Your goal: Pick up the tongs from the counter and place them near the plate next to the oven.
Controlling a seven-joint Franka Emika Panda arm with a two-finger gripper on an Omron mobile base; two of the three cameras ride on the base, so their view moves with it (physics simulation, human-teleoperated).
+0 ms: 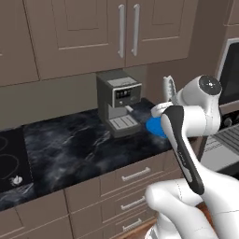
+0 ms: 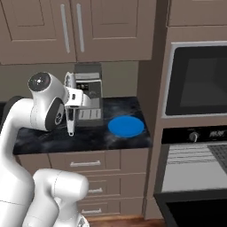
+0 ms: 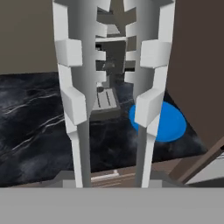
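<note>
The tongs [image 3: 111,87] run past the top edge; their arms hide part of the plate [image 3: 168,124] beyond the tool.

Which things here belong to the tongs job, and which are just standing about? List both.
Job: tongs, held off the counter in the gripper; blue plate; oven.

Standing about: coffee machine, stovetop, upper cabinets, drawers.

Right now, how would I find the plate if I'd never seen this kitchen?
Find the tall brown cabinet with the oven. Left of it runs the black marble counter, with a grey coffee machine at the back. The plate lies flat between machine and oven: round, bright blue, the only colourful thing there.
</note>
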